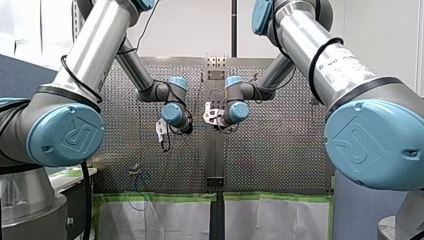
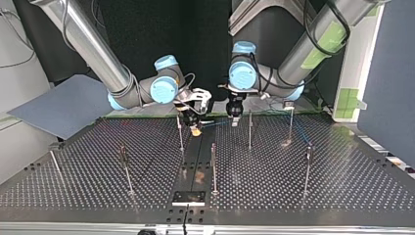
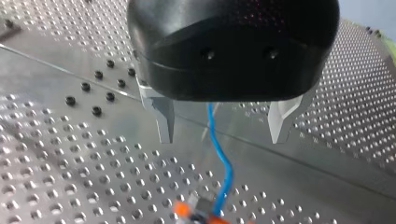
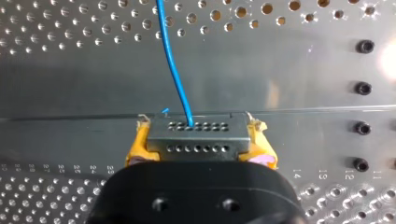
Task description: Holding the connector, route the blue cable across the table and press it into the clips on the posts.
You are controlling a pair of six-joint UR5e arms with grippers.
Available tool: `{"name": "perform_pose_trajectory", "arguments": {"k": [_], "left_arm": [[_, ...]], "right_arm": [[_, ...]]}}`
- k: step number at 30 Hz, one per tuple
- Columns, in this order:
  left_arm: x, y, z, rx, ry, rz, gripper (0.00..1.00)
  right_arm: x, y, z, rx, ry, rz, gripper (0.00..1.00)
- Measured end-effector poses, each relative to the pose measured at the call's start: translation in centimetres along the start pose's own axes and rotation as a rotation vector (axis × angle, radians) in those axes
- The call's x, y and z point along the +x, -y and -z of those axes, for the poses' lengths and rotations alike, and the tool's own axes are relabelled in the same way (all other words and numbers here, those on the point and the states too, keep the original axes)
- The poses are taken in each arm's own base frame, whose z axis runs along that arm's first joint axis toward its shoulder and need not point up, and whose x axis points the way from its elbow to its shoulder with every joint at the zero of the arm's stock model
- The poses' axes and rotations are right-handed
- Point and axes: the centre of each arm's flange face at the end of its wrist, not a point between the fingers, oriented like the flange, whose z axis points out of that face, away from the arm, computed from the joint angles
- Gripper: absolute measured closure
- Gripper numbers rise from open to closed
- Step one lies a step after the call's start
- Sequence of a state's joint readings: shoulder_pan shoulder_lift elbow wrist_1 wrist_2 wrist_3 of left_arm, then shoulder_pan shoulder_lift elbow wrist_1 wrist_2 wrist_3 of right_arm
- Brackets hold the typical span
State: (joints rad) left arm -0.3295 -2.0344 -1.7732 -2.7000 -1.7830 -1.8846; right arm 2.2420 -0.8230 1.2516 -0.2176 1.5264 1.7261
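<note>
Thin posts (image 2: 249,131) flank the solid middle strip (image 2: 195,156) of the perforated table (image 2: 342,186). Over the strip's end nearest the arms, my right gripper (image 4: 198,128) has its yellow pads (image 4: 136,144) clamped on the grey connector (image 4: 197,137). Just beside the strip, my left gripper (image 3: 222,140) hangs with metal fingers (image 3: 163,119) apart. The blue cable (image 3: 227,168) runs between them, apparently untouched, to the connector.

I see a grey-blue sheet (image 2: 58,110) at the middle left of the top view. In the front view, a green tape (image 1: 175,196) runs above white covers (image 1: 170,220) along the bottom of the frame.
</note>
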Motion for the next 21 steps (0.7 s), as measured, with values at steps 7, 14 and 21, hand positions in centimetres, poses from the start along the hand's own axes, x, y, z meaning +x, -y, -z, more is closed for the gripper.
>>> {"name": "perform_pose_trajectory", "arguments": {"k": [7, 14, 21], "left_arm": [[0.6, 0.5, -2.3, -0.01, 0.017, 0.018, 0.0], [0.7, 0.6, -3.3, -0.02, 0.04, 0.034, 0.0], [0.7, 0.5, -3.3, -0.038, 0.044, 0.03, 0.51]], "right_arm": [[0.0, 0.0, 0.0, 0.0, 0.0, 0.0, 1.0], [0.0, 0.0, 0.0, 0.002, 0.0, -0.001, 1.0], [0.0, 0.0, 0.0, 0.004, 0.002, -0.001, 1.0]]}}
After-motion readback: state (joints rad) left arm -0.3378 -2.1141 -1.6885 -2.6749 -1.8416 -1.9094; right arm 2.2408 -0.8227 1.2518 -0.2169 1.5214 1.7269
